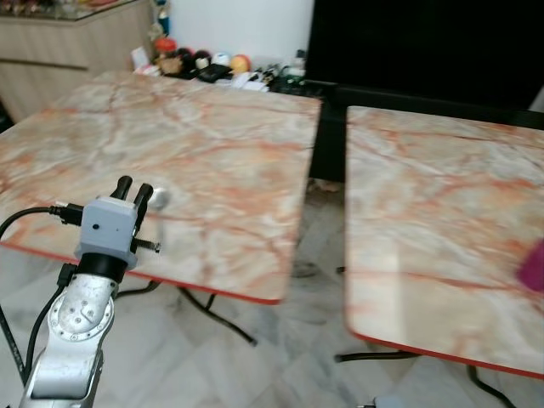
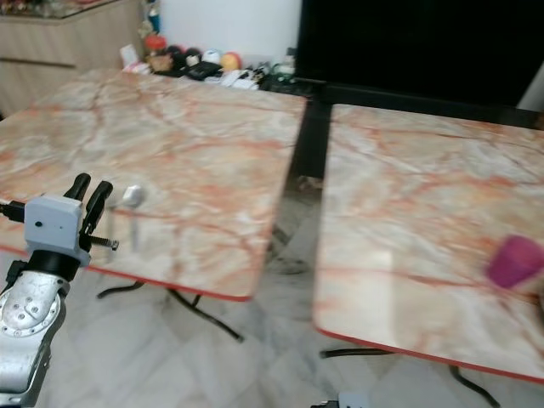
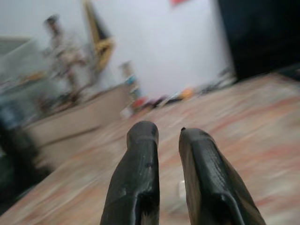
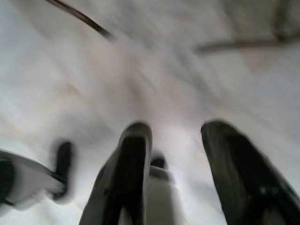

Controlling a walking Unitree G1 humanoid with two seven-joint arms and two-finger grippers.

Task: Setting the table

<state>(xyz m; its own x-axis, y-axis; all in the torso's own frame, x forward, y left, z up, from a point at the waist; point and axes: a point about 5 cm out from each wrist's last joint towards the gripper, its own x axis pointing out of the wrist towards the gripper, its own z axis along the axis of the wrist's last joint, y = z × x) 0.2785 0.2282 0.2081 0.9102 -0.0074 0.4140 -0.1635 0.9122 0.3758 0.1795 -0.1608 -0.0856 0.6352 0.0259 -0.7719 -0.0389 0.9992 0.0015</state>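
1. Two marble-patterned tables with red edging stand side by side, a dark gap between them: the left table (image 1: 195, 153) and the right table (image 2: 425, 212).
2. The left gripper (image 1: 134, 190) is raised over the near left part of the left table, its two black fingers (image 3: 136, 178) close together with only a narrow slit between them, holding nothing.
3. Just beyond its fingertips a small pale object (image 2: 133, 195) lies on the left table — too blurred to name.
4. A pink cup (image 2: 515, 260) stands near the right edge of the right table; its contents cannot be made out.
5. The right gripper (image 4: 187, 136) hangs low over the pale floor (image 1: 280, 340), its fingers apart and empty.
6. Small cluttered items (image 1: 204, 64) sit beyond the far edge of the left table — beside a wooden counter (image 1: 68, 42).
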